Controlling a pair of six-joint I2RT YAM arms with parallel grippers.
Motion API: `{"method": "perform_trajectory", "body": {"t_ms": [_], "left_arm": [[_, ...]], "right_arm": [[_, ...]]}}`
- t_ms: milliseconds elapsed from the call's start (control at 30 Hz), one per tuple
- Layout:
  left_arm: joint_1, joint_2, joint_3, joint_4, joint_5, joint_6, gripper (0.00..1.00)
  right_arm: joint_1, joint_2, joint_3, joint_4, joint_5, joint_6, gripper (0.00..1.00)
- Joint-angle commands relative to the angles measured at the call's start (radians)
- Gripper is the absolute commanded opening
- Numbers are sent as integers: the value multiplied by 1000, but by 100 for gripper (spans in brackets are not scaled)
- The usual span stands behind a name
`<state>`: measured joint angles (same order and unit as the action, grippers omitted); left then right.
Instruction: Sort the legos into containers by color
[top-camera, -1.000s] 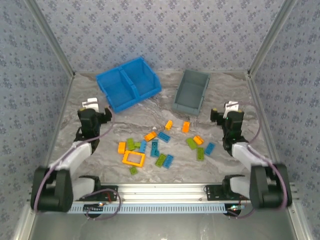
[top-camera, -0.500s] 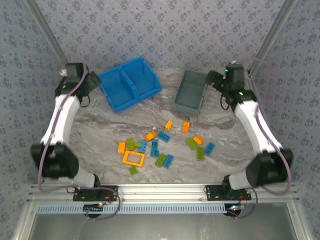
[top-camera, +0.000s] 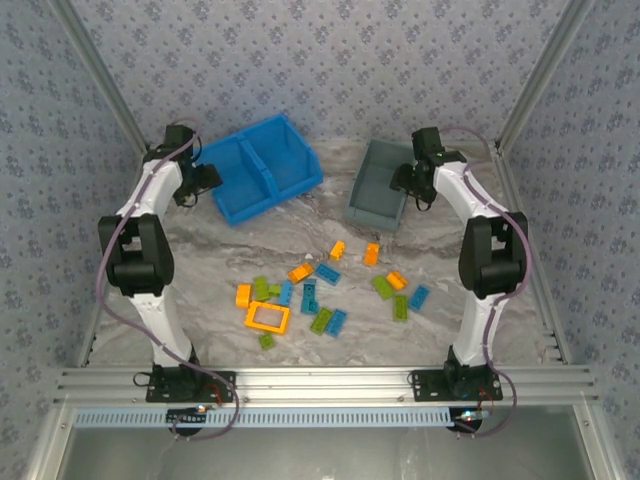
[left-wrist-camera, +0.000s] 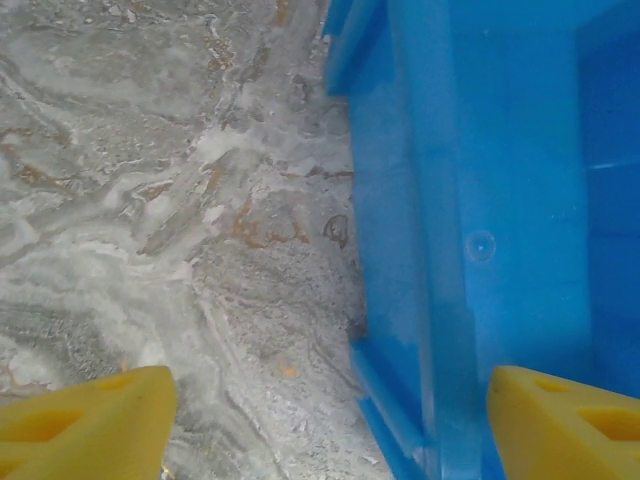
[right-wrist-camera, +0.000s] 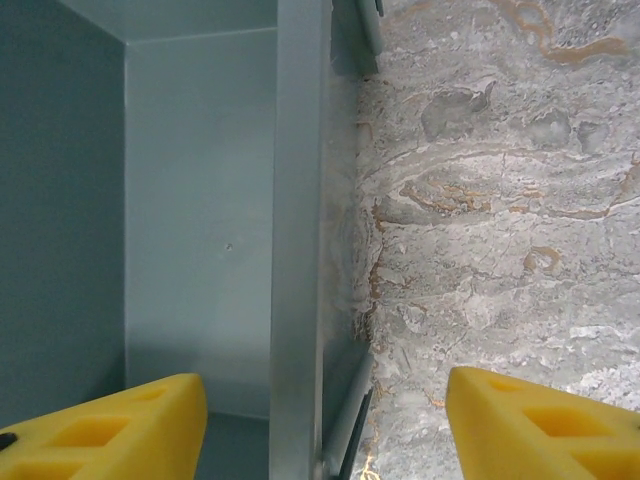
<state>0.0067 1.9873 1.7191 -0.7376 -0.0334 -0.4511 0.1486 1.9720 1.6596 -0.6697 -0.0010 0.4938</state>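
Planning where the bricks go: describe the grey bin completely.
The grey bin is a smooth, open-topped rectangular plastic tub with one compartment, holding no bricks. It stands upright on the marble-patterned table at the far side, right of centre, angled, apart from the blue bin. The right gripper straddles its right long wall, one finger inside, one outside, jaws open.

A robotics lab cell: aluminium-profile frame (top-camera: 330, 382), patterned backdrop walls (top-camera: 330, 60) round a marble-look tabletop (top-camera: 215, 265), robot arms (top-camera: 135, 255) bolted to the rail

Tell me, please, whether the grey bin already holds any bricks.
Empty: the grey bin shows a bare floor from above and at the wrist; the legos lie on the table.
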Motion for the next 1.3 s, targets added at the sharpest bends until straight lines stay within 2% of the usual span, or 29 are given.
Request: {"method": "perform_trajectory", "body": {"t_ms": [0, 167, 267, 367, 500, 600, 667, 767, 900, 1033, 1267], "left_arm": [[1, 52, 57, -44, 25, 57, 72], [-7, 101, 92, -50, 23, 80, 62], [-20, 133, 131, -68, 16, 107, 50], [-38, 142, 151, -73, 13, 145, 32], [-59, 149, 169, -102, 15, 202, 1], [-76, 140, 156, -107, 17, 247, 0], [-97, 119, 130, -96, 15, 291, 0], [-117, 91, 102, -91, 15, 283, 0], [-158, 66, 75, -68, 47, 273, 0], [-204, 36, 35, -56, 55, 252, 0], [-262, -80, -151, 35, 58, 222, 0]], "right_arm": [[-3, 42, 58, -59, 5, -16, 64], [0, 60, 87, -75, 41, -43, 57], [3, 69, 98, -83, 51, -59, 50], [7, 77, 103, -91, 68, -76, 41], [6, 79, 106, -98, 103, -111, 31], [-2, 76, 107, -108, 122, -161, 23], [-8, 74, 106, -116, 126, -207, 20], [-17, 61, 95, -129, 127, -260, 17], [-16, 17, 30, -89, 83, -337, 15], [-11, -6, -7, -79, 49, -345, 15], [32, -66, -85, -82, 45, -332, 14]]}}
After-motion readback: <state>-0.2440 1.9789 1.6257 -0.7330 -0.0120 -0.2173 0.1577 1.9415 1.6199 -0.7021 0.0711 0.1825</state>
